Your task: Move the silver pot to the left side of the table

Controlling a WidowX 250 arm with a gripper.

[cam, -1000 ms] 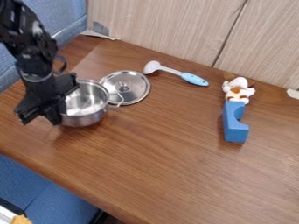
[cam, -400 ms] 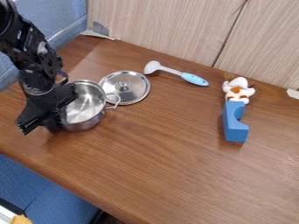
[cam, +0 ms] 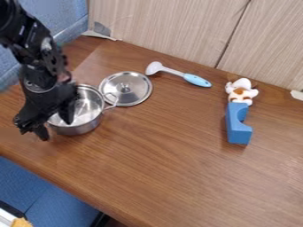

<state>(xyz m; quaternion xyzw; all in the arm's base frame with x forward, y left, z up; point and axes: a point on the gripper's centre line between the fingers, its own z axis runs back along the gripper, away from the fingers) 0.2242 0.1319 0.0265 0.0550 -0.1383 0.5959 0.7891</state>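
The silver pot (cam: 81, 128) is sitting upright on the left part of the worktop (cam: 160, 155), as the camera is seeing it, with its open top facing up. The black gripper (cam: 55, 126) is hanging over the pot's left part, and its jaws are standing apart, released, with one reaching inside the pot and the other staying outside the rim, so that the pot's wall is running between them. A looped wire handle (cam: 112, 101) is sticking out from the pot's right side, toward a silver lid (cam: 137, 88). The lid is lying flat just behind and to the right of the pot, its knob facing up.

Farther back, a ladle (cam: 172, 72) is lying slantwise, its pale bowl pointing toward the lid and its light blue grip pointing right. Well apart from the pot, on the right, a small white-and-brown toy figure (cam: 241, 93) is resting right behind a blue block (cam: 238, 131) that is showing a curved notch. Pale wood-grain panels (cam: 172, 31) are rising behind the worktop.
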